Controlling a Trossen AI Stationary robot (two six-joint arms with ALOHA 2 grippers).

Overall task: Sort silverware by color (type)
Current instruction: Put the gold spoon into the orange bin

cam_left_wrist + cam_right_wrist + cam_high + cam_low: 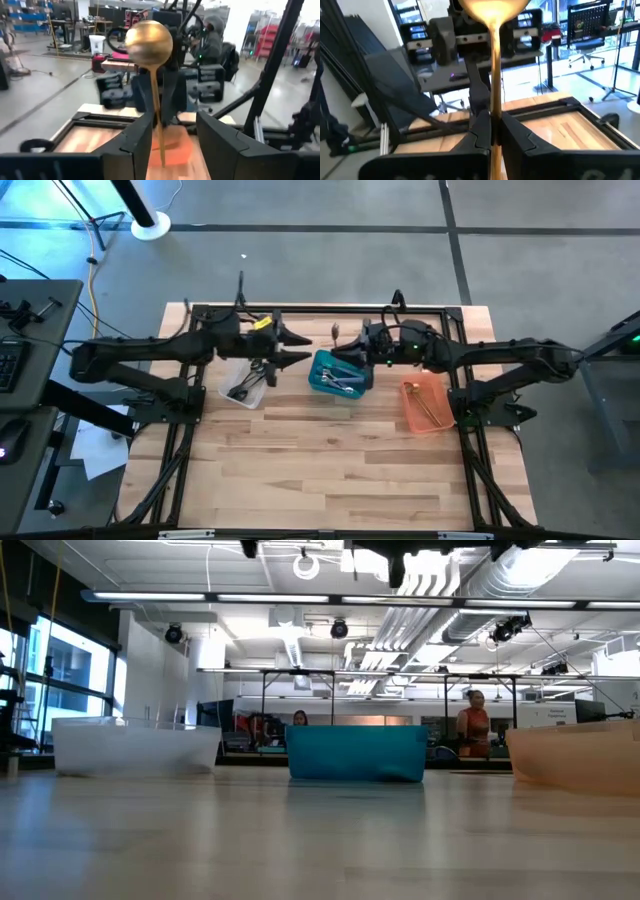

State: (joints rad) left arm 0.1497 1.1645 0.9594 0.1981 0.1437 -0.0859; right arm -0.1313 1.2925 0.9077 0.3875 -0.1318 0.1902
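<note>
Overhead, both grippers meet above the teal bin (pixel 338 372), left gripper (pixel 300 347) facing right gripper (pixel 340 352), with the orange bin (pixel 426 402) beyond the right one. Left wrist view shows the gold spoon (pixel 150 45) between left fingers (pixel 131 145) now standing apart. Right wrist view shows the right fingers (pixel 482 131) clamped on its handle, so the left should back straight off without brushing it.

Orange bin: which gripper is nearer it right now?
Right. The right gripper is above the teal bin, next to the orange bin; the left gripper is farther, between the clear bin and the teal one.
</note>
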